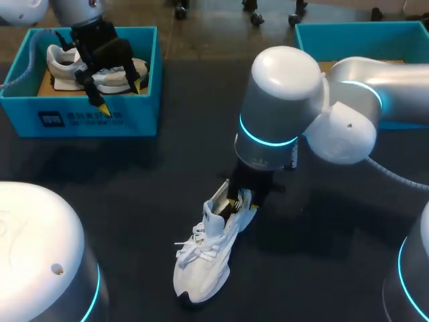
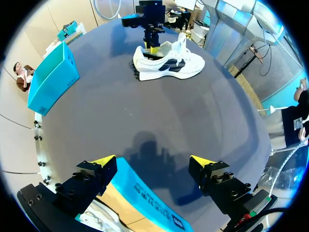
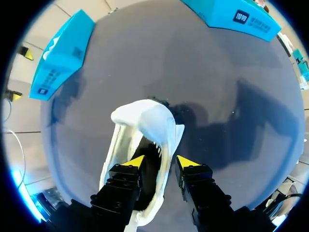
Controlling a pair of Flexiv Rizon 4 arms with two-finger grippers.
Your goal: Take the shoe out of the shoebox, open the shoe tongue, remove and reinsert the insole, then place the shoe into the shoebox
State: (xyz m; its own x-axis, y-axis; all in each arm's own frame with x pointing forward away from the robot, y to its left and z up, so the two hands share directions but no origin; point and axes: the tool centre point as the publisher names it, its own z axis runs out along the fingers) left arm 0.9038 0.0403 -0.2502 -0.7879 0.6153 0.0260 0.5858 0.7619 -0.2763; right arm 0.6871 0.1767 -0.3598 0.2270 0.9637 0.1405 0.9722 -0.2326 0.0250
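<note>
Far-left box (image 1: pixel 87 121) holds a shoe (image 1: pixel 62 64) under the spread left hand (image 1: pixel 119 95); right hand (image 3: pixel 160 162), grip unclear, at nearer shoe (image 1: pixel 204 265).

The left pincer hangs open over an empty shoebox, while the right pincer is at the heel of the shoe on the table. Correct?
Not quite. The shoebox under the left pincer is not empty: the head view shows a second shoe lying in it. The rest holds: that pincer is open, and the right pincer is at the heel of the shoe on the table.
</note>
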